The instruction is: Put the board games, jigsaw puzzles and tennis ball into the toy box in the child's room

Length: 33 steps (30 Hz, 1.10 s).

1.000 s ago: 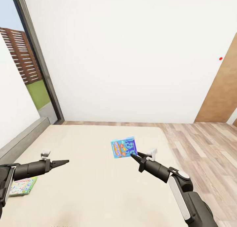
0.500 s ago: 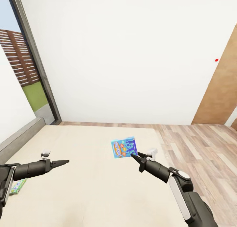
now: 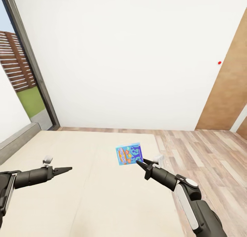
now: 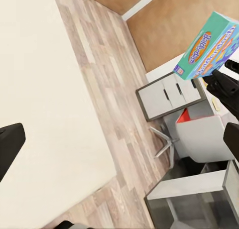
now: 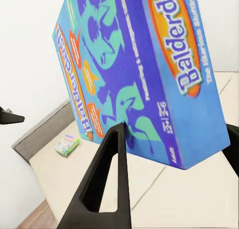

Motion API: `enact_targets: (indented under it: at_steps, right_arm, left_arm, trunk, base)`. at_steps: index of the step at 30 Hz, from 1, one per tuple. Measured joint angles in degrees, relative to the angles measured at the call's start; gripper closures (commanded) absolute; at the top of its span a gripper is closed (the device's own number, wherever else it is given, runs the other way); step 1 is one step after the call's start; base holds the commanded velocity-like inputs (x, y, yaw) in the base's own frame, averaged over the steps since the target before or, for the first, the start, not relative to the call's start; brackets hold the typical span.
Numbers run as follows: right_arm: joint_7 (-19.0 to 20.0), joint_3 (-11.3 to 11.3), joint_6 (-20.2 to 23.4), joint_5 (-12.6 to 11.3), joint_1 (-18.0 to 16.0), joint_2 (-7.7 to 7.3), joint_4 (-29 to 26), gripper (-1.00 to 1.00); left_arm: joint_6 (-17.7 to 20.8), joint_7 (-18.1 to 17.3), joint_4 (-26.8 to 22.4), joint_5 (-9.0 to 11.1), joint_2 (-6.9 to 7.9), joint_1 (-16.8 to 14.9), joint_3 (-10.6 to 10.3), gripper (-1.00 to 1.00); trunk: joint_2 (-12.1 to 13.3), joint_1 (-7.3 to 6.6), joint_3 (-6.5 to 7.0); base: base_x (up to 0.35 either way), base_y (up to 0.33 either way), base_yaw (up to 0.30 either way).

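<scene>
Blue-and-orange board game (image 3: pixel 129 154) pinched at its lower edge by the right claw (image 3: pixel 139 163), held upright in the air above the bed (image 3: pixel 85 196), just right of frame centre in the head view. Cover facing the camera, long axis near vertical, tipped slightly. In the right wrist view, same box (image 5: pixel 134 69) large and close between the two dark fingers (image 5: pixel 107 181), closed against its bottom edge; grip looks thin, at one corner only, so likely to swing if jolted.

Left claw (image 3: pixel 67 169) at lower left of the head view, fingers spread wide open, nothing in them, hovering over the mattress well apart from the box.

Second board game (image 5: pixel 67 145), pale green, lying flat on the bed near the grey frame, small at the left of the right wrist view. Judged from that view, closer to the left arm's side of the bed, so the free left claw the natural one for it.

In the left wrist view, held box (image 4: pixel 208 46) at upper right, and below it white furniture (image 4: pixel 172 94) across the wood floor (image 3: pixel 206 154). Toy box and worktop not clearly identifiable; carrying still ahead, deposit not yet done.
</scene>
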Motion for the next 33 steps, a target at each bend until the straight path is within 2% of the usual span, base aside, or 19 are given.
enact_targets:
  at_steps: [6, 15, 33]
  right_arm:
    - [-0.02, 0.0, 0.0, -0.01, 0.0, 0.0, -0.01, 1.0]
    - [-0.02, -0.01, 0.02, -0.06, 0.0, 0.01, 0.04, 1.0]
    - [-0.01, 0.06, 0.01, 0.04, 0.0, 0.0, -0.21, 1.0]
  left_arm:
    - [-0.02, 0.0, 0.0, 0.0, 0.0, 0.0, 0.0, -1.0]
    - [-0.17, 0.0, 0.0, 0.09, -0.07, 0.0, -0.05, -1.0]
    - [-0.13, 0.0, 0.0, 0.0, -0.7, 0.0, -0.07, -1.0]
  trunk:
    - [0.0, 0.0, 0.0]
    - [-0.01, 0.0, 0.0]
    - [0.0, 0.0, 0.0]
  base:
    - [0.0, -0.294, 0.0]
    - [0.0, -0.142, 0.0]
    - [0.0, -0.302, 0.0]
